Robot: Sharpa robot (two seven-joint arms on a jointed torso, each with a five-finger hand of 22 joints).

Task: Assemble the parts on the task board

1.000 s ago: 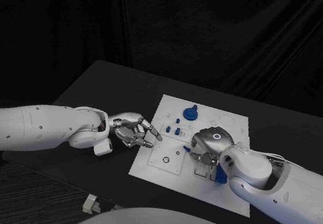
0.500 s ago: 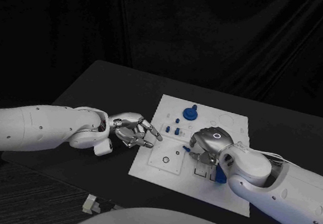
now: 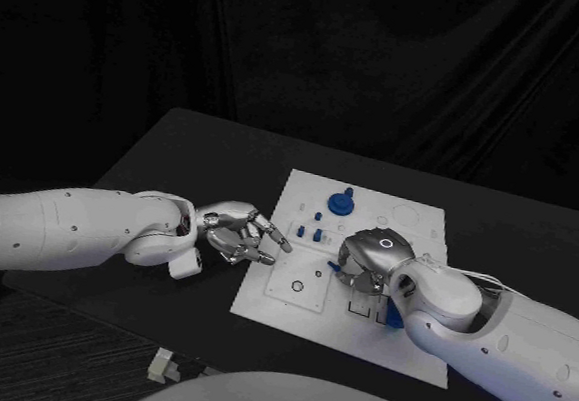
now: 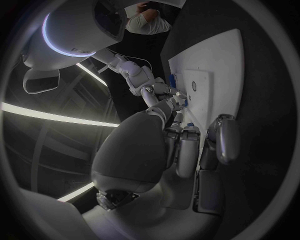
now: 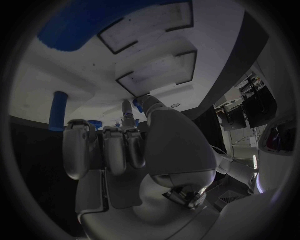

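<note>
Off the near side of the black table [image 3: 195, 147], a small pale object [image 3: 163, 366] is visible below the table's near edge, left of centre. The white task board [image 3: 399, 355] sits in the middle of the table, its long side running from near to far.

The right hand [image 3: 369, 257] hangs over the board's near-right part, knuckles up and fingers curled downward toward the plate. In the right wrist view those fingers [image 5: 106, 147] lie side by side, drawn in close to the palm; whether anything is pinched beneath them cannot be told. A large blue part [image 3: 394, 316] lies on the board just near-right of this hand, partly hidden by the wrist, beside two dark-outlined rectangular recesses [image 5: 159, 67].

The left hand [image 3: 237, 233] is at the board's left edge, fingers partly curled and apart, one reaching over the rim; nothing is visible in its grasp.

Farther along, small blue pegs [image 3: 314, 233] stand on the board between the two hands. Toward the far end, a round blue part with an upright stem [image 3: 341, 202] stands on the board.
</note>
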